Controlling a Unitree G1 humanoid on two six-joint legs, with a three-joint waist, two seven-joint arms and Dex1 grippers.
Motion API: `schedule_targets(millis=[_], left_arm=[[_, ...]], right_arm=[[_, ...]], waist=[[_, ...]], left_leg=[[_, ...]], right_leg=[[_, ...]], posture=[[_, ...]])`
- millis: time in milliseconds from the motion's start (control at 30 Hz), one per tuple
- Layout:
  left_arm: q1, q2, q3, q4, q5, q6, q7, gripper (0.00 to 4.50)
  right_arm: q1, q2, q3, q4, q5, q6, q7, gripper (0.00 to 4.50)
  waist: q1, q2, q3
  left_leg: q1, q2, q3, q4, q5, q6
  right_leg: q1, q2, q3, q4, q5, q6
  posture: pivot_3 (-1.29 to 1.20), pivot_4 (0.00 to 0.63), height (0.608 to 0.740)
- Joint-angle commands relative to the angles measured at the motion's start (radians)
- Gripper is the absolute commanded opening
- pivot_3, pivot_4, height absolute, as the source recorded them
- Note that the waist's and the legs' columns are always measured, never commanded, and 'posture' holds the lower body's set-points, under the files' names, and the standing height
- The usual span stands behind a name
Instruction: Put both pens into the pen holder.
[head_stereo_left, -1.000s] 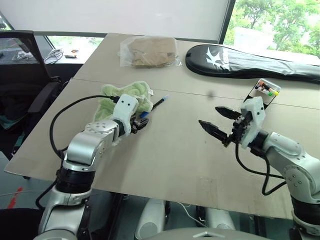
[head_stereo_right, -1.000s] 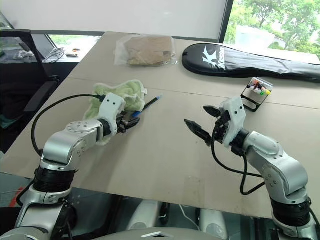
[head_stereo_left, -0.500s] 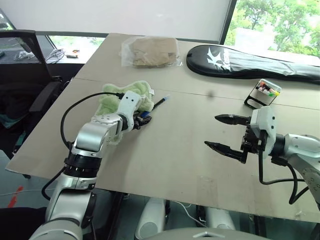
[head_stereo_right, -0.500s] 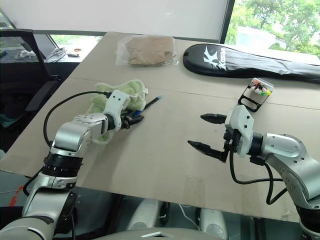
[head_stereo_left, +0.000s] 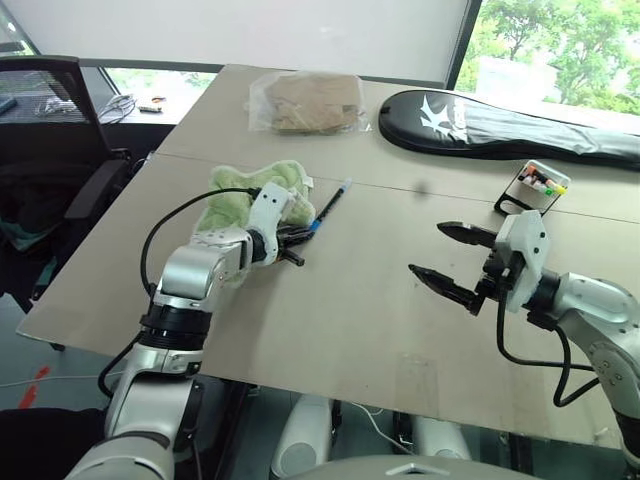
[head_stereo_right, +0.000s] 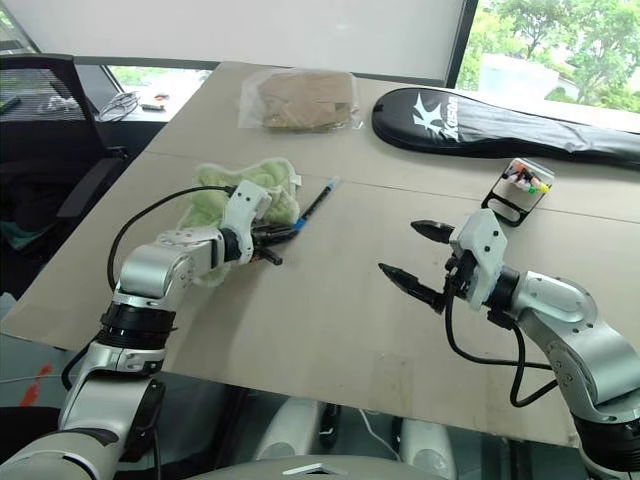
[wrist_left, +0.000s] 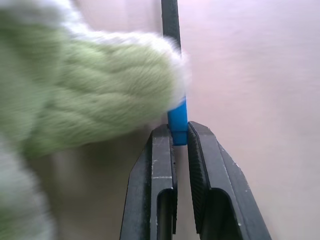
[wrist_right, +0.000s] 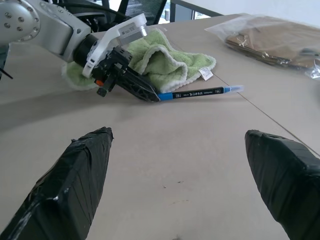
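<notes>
Left eye view: broad bare stretch of table (head_stereo_left: 350, 330) between the two arms, near edge running below both; green towel (head_stereo_left: 235, 200) beside the left arm, black racket bag (head_stereo_left: 520, 125) and a plastic bag (head_stereo_left: 305, 100) along the far side. Blue-capped pen (head_stereo_left: 330, 205) lying flat, angled away from the towel, its near blue end pinched in the left gripper (head_stereo_left: 298, 240), arm bent low over the tabletop. Pen holder (head_stereo_left: 535, 185) standing well apart, just past the right gripper (head_stereo_left: 450, 262), fingers spread wide and held level above the table.

Left wrist view: two black fingers (wrist_left: 207, 170) pressed against the blue cap, towel overlapping the pen's shaft.

Right wrist view: taped fingertips (wrist_right: 80, 165) far apart, open tabletop ahead, left gripper gripping the pen's end beside the towel.
</notes>
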Motion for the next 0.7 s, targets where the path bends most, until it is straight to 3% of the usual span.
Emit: schedule_targets(millis=[33,300,500,600,700], left_arm=[[0.038,0.013,0.037,-0.163,-0.088,0.0,-0.074,0.01],[0.142,0.065,-0.037,-0.392,-0.071,-0.197,-0.189,0.01],[0.162,0.099,-0.074,-0.416,-0.04,-0.34,-0.263,0.01],[0.166,0.116,-0.09,-0.413,-0.007,-0.412,-0.29,0.0],[0.164,0.118,-0.103,-0.403,0.008,-0.448,-0.302,0.0]], right_arm=[[-0.041,0.057,-0.035,-0.026,0.158,0.139,-0.105,4.5],[-0.215,0.253,-0.072,0.088,0.509,0.394,-0.42,4.5],[-0.307,0.25,-0.087,0.183,0.592,0.458,-0.503,4.5],[-0.335,0.236,-0.099,0.214,0.631,0.472,-0.515,3.68],[-0.35,0.226,-0.105,0.23,0.655,0.478,-0.521,2.23]], waist=[[-0.005,0.0,0.0],[-0.024,0.001,0.0],[-0.022,0.001,0.001],[-0.023,0.001,0.001],[-0.023,0.001,0.001]], left_leg=[[0.0,0.001,0.0,0.0,0.0,0.0],[0.0,0.001,0.0,0.0,-0.002,-0.004],[0.0,0.001,0.0,0.0,0.0,0.0],[0.0,0.001,0.001,0.0,0.0,0.001],[0.0,0.001,0.002,0.0,0.0,0.001]], right_leg=[[0.0,0.0,0.0,0.0,0.0,0.0],[0.0,0.0,0.005,0.0,0.0,-0.001],[0.0,0.001,0.004,0.0,0.0,-0.001],[-0.001,0.001,0.005,0.0,0.0,-0.001],[-0.001,0.003,0.004,0.0,0.0,-0.001]], posture=[[0.0,0.15,0.74],[0.0,0.15,0.74],[0.0,0.15,0.74],[0.0,0.15,0.74],[0.0,0.15,0.74]])
